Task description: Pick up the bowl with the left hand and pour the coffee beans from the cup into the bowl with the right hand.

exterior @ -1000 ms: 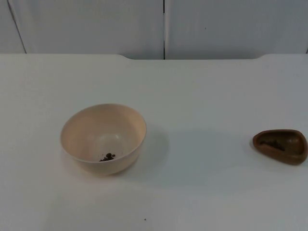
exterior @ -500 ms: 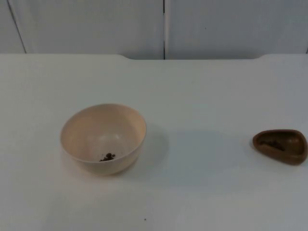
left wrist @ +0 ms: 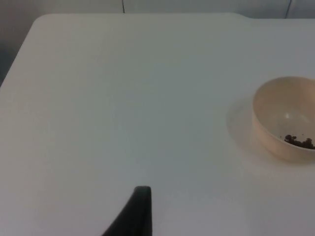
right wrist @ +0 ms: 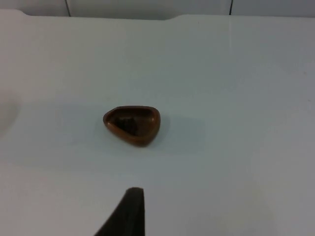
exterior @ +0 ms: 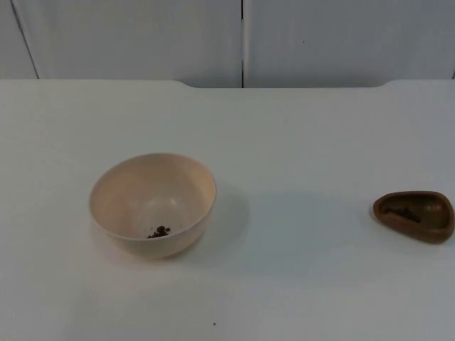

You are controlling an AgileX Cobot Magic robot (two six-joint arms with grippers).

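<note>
A cream bowl (exterior: 121, 188) stands upright on the white table, left of centre, with a few dark coffee beans (exterior: 159, 231) at its bottom. A small brown teardrop-shaped cup (exterior: 414, 215) sits at the far right edge and holds dark beans. In the left wrist view the bowl (left wrist: 275, 110) lies well off to the side of my left gripper (left wrist: 138, 211), which hangs over bare table. In the right wrist view the cup (right wrist: 145, 129) lies a short way ahead of my right gripper (right wrist: 128, 211). Both arms wait apart from their objects.
The grey partition wall (exterior: 242, 39) closes off the table's back. A tiny dark speck (exterior: 214, 325) lies near the front edge. The table's rounded corner (left wrist: 37, 24) and side edge run past the left gripper.
</note>
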